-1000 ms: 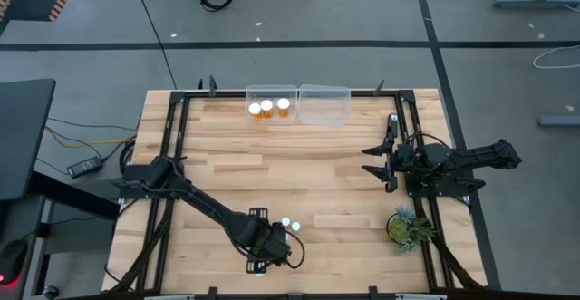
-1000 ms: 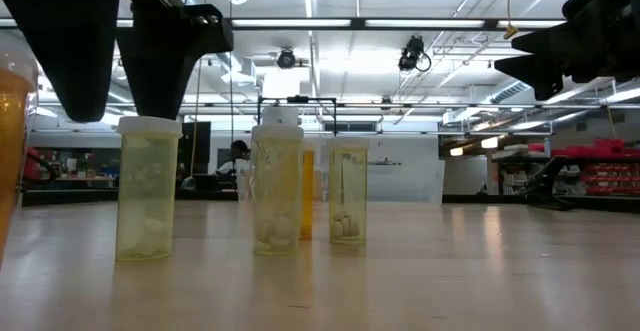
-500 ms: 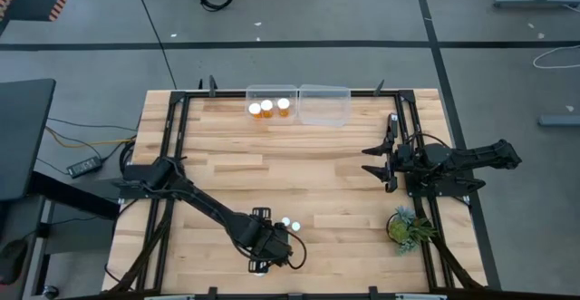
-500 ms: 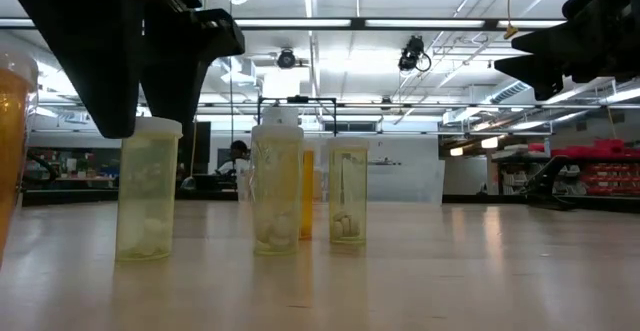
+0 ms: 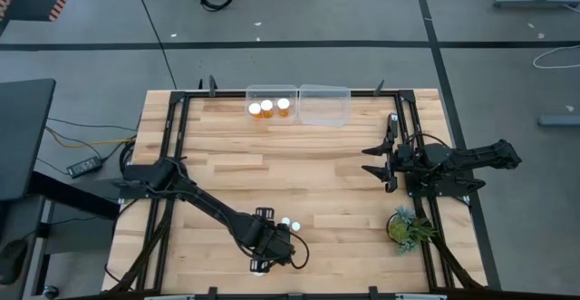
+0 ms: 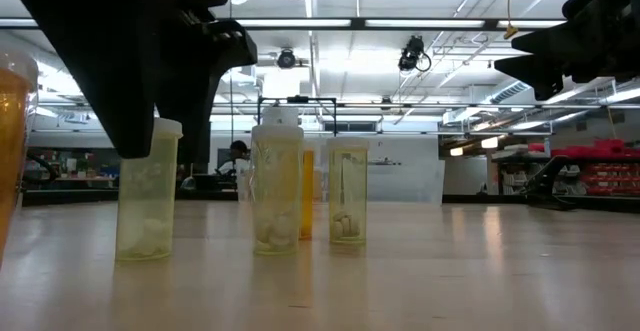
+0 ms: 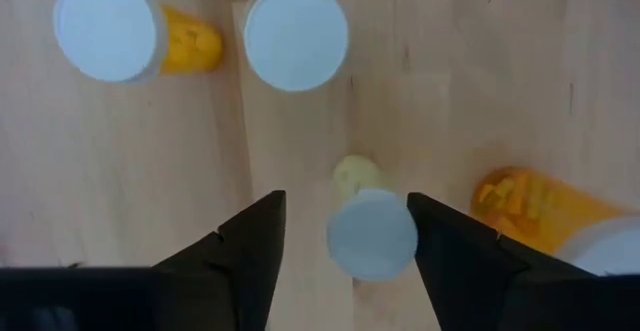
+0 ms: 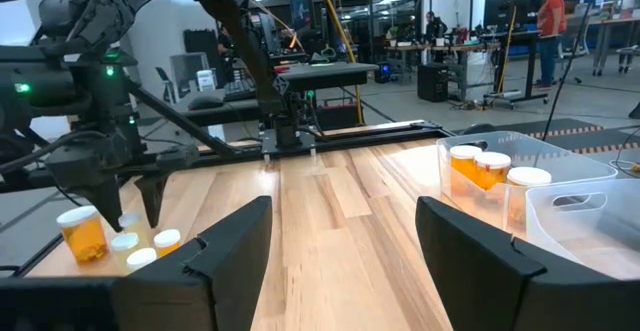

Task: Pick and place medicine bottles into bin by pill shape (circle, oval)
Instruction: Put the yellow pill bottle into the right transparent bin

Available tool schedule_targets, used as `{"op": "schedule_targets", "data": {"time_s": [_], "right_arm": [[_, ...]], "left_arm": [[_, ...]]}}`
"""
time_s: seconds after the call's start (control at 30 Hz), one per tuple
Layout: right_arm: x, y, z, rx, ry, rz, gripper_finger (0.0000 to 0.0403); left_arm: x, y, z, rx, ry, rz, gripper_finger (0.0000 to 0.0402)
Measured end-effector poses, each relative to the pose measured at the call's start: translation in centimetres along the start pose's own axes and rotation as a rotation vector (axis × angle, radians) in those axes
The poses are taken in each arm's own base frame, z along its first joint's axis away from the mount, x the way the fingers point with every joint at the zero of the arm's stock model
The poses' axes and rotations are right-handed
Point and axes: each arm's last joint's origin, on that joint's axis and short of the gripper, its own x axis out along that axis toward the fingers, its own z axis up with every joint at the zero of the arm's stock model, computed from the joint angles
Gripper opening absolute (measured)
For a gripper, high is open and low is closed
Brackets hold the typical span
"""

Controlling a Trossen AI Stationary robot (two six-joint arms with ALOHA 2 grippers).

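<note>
left gripper (image 7: 343, 246): jaws spread and pointing down, nothing clamped — a small-capped bottle (image 7: 371, 233) stands upright between the two fingers, nearer one finger than the other, with a gap showing on the left side only.
key relation: the bottle's long axis is vertical and in line with the gripper's approach, its white cap facing up, so in all likelihood the jaws need only settle lower and close across the cap or body.
neighbours: two larger-capped bottles (image 7: 296, 36) stand just beyond the fingers and an orange bottle (image 7: 545, 209) sits close on one side — little room for a wide grip.
place on table: near front edge, left of centre (image 5: 274, 241).
left bin (image 5: 272, 91): far edge, three bottles already inside.
right bin (image 5: 324, 105): beside it, looks empty.
right gripper (image 5: 380, 160): part open, holding nothing, waiting over the right side, well apart from the cluster; the left arm is plainly nearer.
plant (image 5: 408, 227): front right, untouched.
</note>
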Motion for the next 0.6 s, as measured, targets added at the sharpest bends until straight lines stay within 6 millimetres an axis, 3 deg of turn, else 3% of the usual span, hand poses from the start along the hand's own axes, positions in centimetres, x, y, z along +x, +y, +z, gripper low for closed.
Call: {"op": "schedule_targets", "data": {"time_s": [0.43,0.6], "right_arm": [[0.0,0.0,-0.01,0.0,0.0,-0.001,0.0255],[0.0,0.0,-0.01,0.0,0.0,0.0,0.0255]], "left_arm": [[0.0,0.04,-0.01,0.048,0.002,0.0,0.0128],[-0.02,0.18,-0.05,0.079,0.011,0.004,0.0118]]}}
